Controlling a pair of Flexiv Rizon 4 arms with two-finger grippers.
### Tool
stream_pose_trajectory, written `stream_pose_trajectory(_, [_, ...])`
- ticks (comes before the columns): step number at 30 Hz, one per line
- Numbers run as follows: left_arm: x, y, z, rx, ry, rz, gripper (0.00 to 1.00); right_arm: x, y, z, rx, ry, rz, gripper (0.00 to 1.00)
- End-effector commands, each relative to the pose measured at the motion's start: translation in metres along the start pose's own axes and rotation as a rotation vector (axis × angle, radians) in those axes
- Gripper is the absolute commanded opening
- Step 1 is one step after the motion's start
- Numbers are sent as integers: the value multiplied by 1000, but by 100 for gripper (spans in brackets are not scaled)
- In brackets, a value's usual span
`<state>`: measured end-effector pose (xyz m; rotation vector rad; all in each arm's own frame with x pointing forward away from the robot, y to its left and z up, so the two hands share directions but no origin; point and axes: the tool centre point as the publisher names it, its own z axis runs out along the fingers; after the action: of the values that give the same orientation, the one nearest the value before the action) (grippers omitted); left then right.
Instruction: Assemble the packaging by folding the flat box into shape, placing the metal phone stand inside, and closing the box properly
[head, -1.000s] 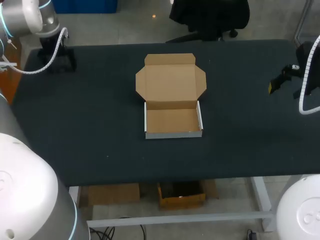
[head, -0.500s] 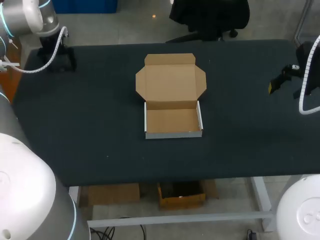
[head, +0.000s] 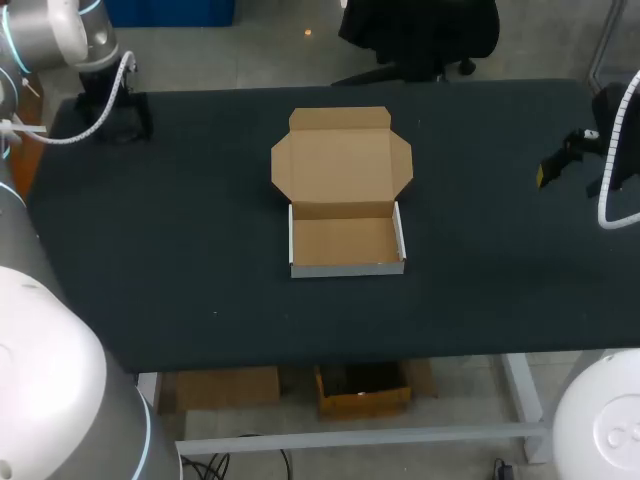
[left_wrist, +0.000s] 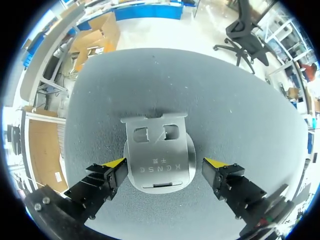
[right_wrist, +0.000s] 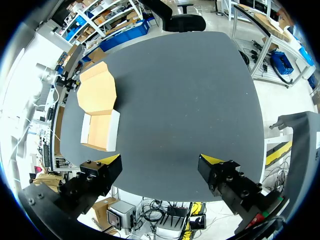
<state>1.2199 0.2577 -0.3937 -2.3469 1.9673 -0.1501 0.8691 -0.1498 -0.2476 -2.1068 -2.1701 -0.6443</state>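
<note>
The cardboard box (head: 347, 240) sits folded at the table's middle, its tray empty and its lid (head: 340, 165) lying flat behind it. A silver metal phone stand (left_wrist: 159, 155) lies flat on the dark table at the far left corner. My left gripper (left_wrist: 164, 163) hovers over it, open, its yellow-tipped fingers (left_wrist: 116, 164) on either side of the stand. In the head view that gripper (head: 115, 115) hides the stand. My right gripper (right_wrist: 160, 161) is open and holds nothing, above the table's right edge (head: 560, 168), with the box (right_wrist: 100, 112) far to its left.
The black table (head: 200, 260) carries nothing besides the box and the stand. My left arm's white cable (head: 95, 115) hangs near the far left corner.
My left arm has shifted slightly at the far left corner. The box and my right arm have stayed put.
</note>
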Motion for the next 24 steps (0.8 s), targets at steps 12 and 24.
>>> stream_pose_trajectory(12, [-2,-15,6,-36,-2,-8,100,0,0,-2,6,4,-1,100])
stream_pose_trajectory(24, [-4,-17,5,-35,-1,-12,100,0,0,-2,6,4,-1,100])
